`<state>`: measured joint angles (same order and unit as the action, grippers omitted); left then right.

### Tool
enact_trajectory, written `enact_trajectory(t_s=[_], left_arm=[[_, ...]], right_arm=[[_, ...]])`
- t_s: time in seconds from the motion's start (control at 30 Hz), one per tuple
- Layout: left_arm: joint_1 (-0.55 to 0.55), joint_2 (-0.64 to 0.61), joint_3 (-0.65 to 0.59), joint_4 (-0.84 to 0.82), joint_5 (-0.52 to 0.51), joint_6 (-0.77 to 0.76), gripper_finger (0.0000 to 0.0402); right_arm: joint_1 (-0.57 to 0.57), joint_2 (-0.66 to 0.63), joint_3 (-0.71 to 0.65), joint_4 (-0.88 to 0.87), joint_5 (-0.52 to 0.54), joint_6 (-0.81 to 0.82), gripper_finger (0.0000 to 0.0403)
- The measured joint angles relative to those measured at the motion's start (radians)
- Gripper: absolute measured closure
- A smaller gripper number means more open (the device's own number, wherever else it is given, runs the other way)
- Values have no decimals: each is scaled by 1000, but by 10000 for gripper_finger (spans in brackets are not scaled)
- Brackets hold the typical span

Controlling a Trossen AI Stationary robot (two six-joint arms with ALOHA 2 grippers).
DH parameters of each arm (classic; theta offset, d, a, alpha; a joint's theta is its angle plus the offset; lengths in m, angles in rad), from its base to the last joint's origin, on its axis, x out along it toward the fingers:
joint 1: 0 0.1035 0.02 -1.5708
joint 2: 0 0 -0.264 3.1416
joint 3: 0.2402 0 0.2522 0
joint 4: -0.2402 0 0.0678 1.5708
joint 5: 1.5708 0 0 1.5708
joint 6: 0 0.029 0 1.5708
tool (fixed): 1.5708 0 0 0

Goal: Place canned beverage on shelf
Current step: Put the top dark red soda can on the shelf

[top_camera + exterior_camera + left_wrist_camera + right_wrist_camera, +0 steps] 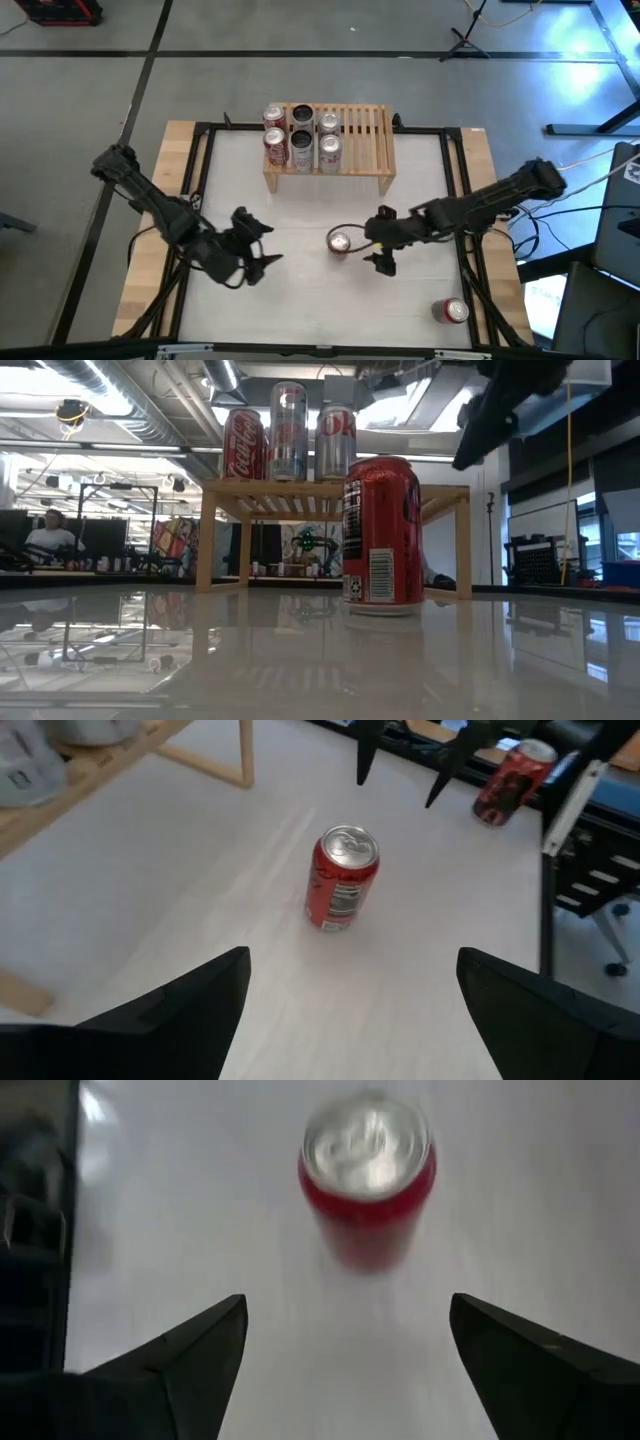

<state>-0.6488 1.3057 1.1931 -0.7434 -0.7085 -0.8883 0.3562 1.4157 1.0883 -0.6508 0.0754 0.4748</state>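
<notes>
Upright red can [340, 241] just beside spread right end effector [381, 241].

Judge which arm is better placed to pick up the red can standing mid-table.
Right, probably. The right gripper hovers open beside the red can, which its wrist view shows between the fingers. The left gripper, also open, sits farther off.

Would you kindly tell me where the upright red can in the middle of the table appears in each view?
High view: red can at table centre, beside the right end effector.
Low view: large, centre foreground.
Left wrist view: centre.
Right wrist view: top centre.
Shared landmark: the shelf, behind the can in the low view.
</notes>
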Motion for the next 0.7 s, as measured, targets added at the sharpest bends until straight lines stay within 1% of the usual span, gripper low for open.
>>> enact_trajectory(t_s=[0.07, 0.13, 0.2, 0.3, 0.37, 0.47, 0.53, 0.6, 0.7], left_arm=[[26, 44, 0, 33, 4, -8, 50], [59, 91, 0, 63, 24, -27, 50], [88, 147, 0, 98, 40, -43, 50], [120, 233, 0, 157, 57, -68, 50], [141, 290, 0, 208, 82, -87, 50], [168, 373, 0, 282, 119, -119, 50], [181, 429, -1, 344, 145, -131, 50], [188, 481, -1, 433, 172, -131, 50], [200, 556, 0, 535, 209, -140, 50]], right_arm=[[13, -63, -133, 182, 50, 0, 68], [13, -96, -249, 341, 62, 2, 68], [11, -103, -341, 459, 59, 2, 68], [10, -102, -432, 575, 45, 28, 68], [10, -93, -477, 623, 65, 0, 68], [2, -70, -524, 663, 194, -16, 68], [-16, -51, -541, 699, 261, -24, 68], [-38, -20, -544, 728, 283, -27, 68], [-58, 31, -541, 811, 288, -41, 68]])
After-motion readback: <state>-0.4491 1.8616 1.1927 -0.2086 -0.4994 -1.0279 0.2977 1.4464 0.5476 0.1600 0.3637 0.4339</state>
